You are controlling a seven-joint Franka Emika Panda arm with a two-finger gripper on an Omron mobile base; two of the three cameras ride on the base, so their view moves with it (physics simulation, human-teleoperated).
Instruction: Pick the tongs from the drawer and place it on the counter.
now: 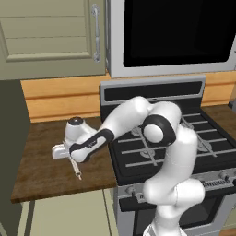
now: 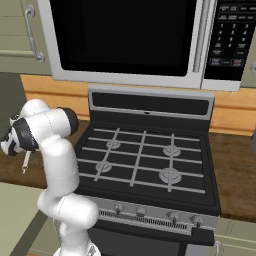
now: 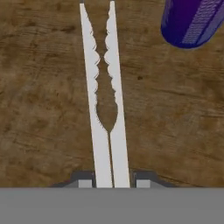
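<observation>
My gripper hangs low over the left part of the dark brown wood-grain counter, just left of the stove. It is shut on the tongs, a thin pale metal strip slanting down from the fingers towards the wood. In the hand view the tongs run straight up from between my finger tips, with the gripper closed on their two arms. From the right base view the tongs show below the hand. I cannot tell if their tip touches the counter. Pale olive panels sit under the counter edge; I cannot make out the drawer.
A purple can stands on the wood near the tongs' far end. The black gas stove borders the counter on the right, a microwave hangs above it, and an olive cabinet door is at upper left.
</observation>
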